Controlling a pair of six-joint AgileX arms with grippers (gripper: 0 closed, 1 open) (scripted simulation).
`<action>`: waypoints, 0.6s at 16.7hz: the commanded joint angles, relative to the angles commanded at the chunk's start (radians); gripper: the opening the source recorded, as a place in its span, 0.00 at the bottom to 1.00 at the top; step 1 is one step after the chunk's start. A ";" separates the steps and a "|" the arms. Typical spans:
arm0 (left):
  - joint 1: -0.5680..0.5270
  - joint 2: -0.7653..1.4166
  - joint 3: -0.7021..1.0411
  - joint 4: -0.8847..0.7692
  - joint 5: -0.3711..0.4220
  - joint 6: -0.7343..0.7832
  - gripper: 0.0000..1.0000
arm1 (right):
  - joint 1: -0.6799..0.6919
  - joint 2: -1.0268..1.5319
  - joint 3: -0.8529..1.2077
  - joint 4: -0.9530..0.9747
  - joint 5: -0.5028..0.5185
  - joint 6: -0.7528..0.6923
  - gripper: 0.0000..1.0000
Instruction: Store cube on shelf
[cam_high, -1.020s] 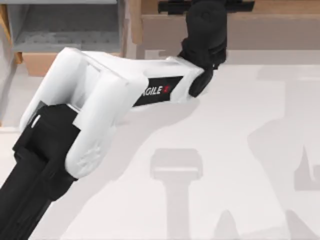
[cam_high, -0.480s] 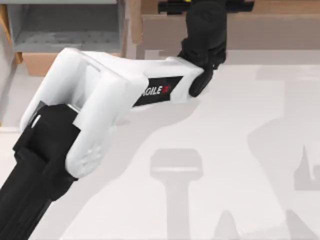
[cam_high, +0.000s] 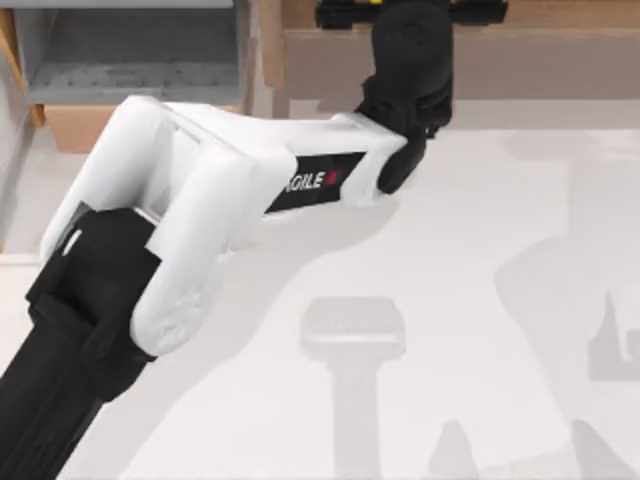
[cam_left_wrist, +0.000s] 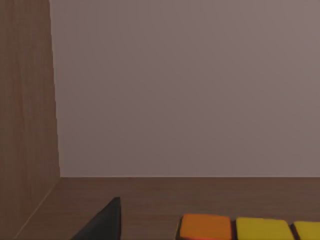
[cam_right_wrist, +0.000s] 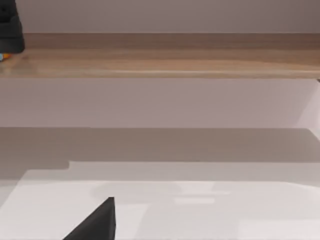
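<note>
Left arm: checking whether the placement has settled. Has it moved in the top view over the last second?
No. The left arm holds the same place against the shelf.

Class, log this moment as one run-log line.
left gripper: over shelf | cube: on shelf board | right arm: parked facing shelf

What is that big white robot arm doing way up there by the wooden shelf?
The left arm is stretched across the table with its claw over the shelf at the far edge. Its wrist camera looks along the shelf board, and the cube sits right in front of it, showing orange and yellow tiles. It looks like the cube is being put onto the shelf. Whether the claw is gripping it is not clear. The right claw hangs low over the table, facing the shelf.
</note>
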 joint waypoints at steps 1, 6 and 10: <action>0.000 0.000 0.000 0.000 0.000 0.000 1.00 | 0.000 0.000 0.000 0.000 0.000 0.000 1.00; -0.007 -0.027 -0.056 0.035 0.028 0.022 1.00 | 0.000 0.000 0.000 0.000 0.000 0.000 1.00; -0.007 -0.113 -0.269 0.152 0.133 0.106 1.00 | 0.000 0.000 0.000 0.000 0.000 0.000 1.00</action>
